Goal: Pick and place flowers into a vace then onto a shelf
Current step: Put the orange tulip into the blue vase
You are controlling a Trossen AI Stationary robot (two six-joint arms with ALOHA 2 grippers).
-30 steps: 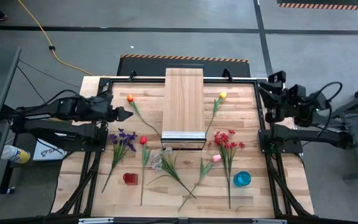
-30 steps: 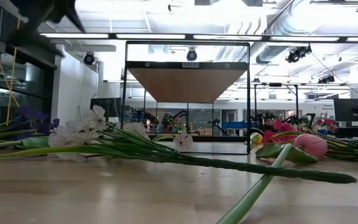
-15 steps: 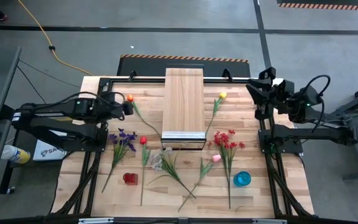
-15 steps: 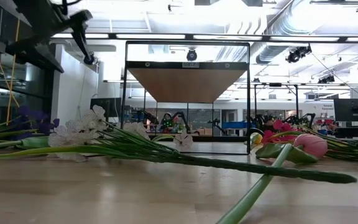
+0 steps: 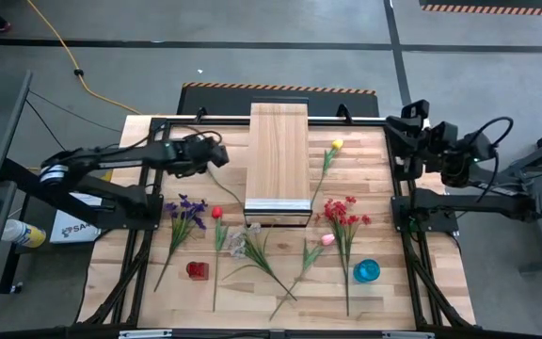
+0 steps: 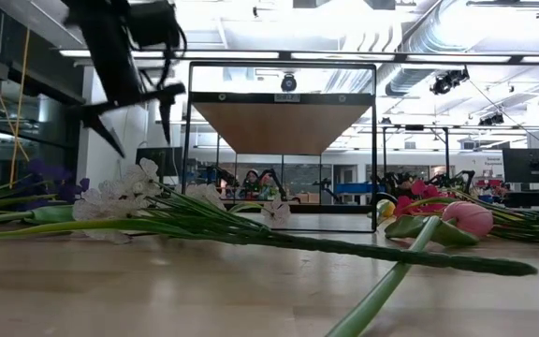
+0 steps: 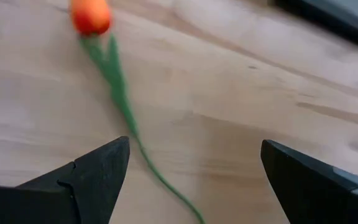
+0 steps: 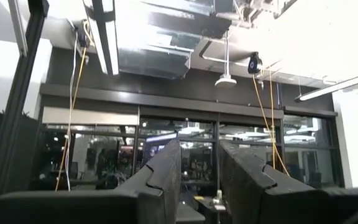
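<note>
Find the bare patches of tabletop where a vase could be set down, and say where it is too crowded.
Free: the wood between the yellow tulip and the table's right rail, and the near corner left of the red cup. Crowded: the strip in front of the shelf, from the purple spray to the blue cup.

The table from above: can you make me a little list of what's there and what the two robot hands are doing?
Left hand: open, over the orange tulip's stem
Orange tulip: lying flat on the wooden tabletop, not held
Right hand: fingers nearly together, empty, raised at the table's right edge
Shelf: in the middle, nothing on it
Yellow tulip: right of the shelf
Red vase: near front, left
Blue vase: near front, right
</note>
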